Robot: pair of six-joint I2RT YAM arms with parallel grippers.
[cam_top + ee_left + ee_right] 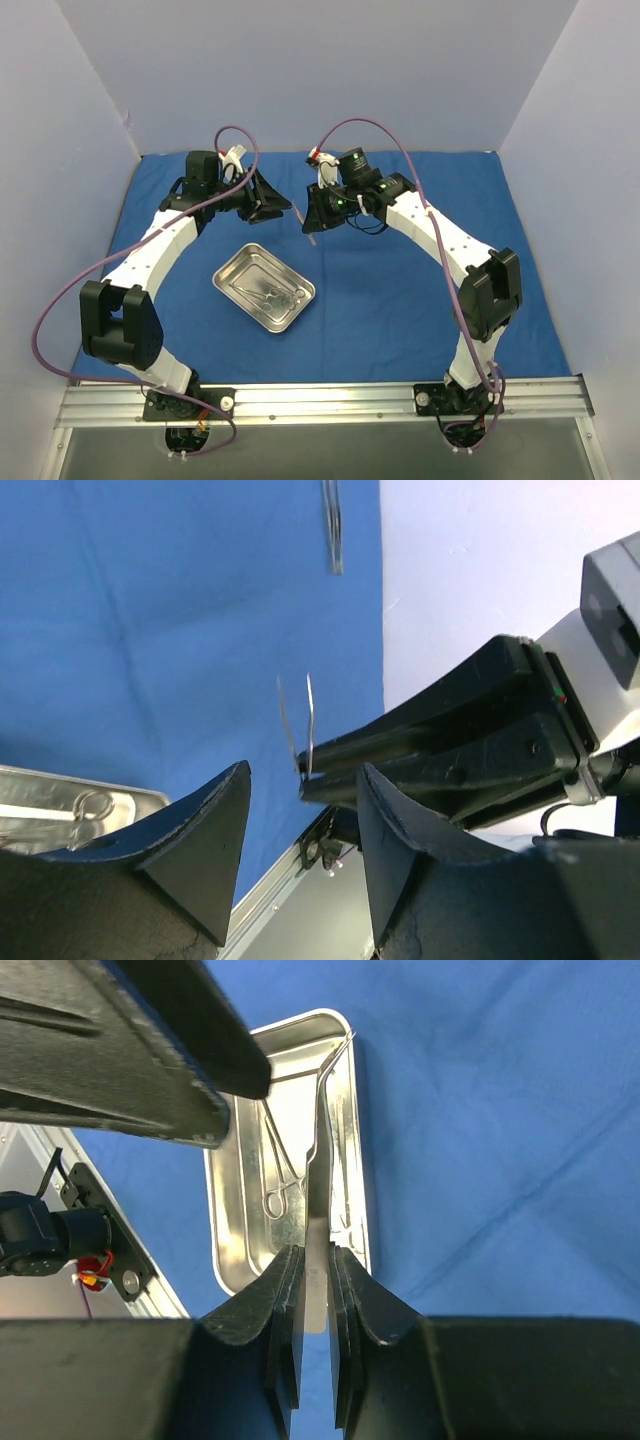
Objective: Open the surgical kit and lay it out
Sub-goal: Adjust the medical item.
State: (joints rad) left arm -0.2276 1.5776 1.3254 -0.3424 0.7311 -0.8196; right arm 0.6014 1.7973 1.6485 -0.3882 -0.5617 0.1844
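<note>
Top external view: shows cloth (400,300) spread flat and open. On it, a little left of the middle, tray (226,276), turned at an angle, with a few instruments (272,294) lying inside. Behind the tray and raised above the cloth, left gripper (268,206) and right gripper (312,222), tips pointing toward each other, near but apart.

Right gripper: clenched on tweezers (318,1160). From right wrist view, fingers (285,1290) pressed on the flat end from both sides, the thin legs running away from the camera to a bent tip. Seen there in front of the tray, but in top view held in the air behind it, clear of its rim. Inside the tray, instruments with ring handles, lying along its length.

Left gripper: released, jaws wide apart, nothing between them. From left wrist view, beyond its two fingers, the tip of the right gripper with the two legs of the tweezers standing out against the cloth. At lower left of same view, a corner of the tray. Near the top edge, by the border of the cloth, one more thin metal piece (333,525), blurred; cannot tell if lying on the cloth or not.
</note>
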